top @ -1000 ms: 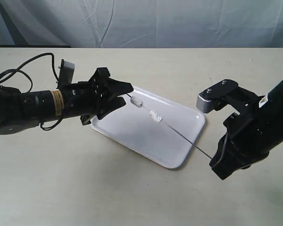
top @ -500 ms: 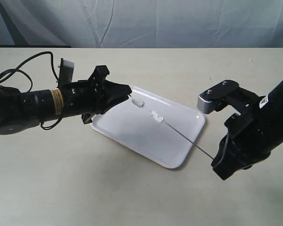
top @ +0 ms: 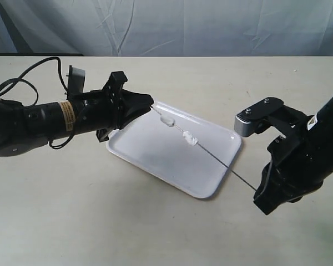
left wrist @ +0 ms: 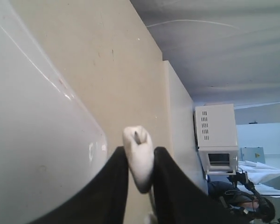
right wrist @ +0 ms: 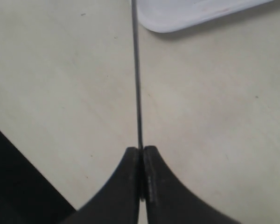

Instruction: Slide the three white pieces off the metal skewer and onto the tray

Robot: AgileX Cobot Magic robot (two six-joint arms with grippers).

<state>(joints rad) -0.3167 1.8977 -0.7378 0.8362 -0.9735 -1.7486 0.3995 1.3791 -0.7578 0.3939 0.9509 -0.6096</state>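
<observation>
As right pincer (right wrist: 141,156) grips skewer (right wrist: 137,84), left pincer (left wrist: 140,157) pinches piece (left wrist: 137,145) (white).

The pale beige tabletop (top: 172,233) carries one white rectangular tray (top: 155,156), lying flat near the middle. The tray is turned askew to the table's edges, with one rounded corner pointing toward the near edge and the opposite corner toward the far edge.
</observation>
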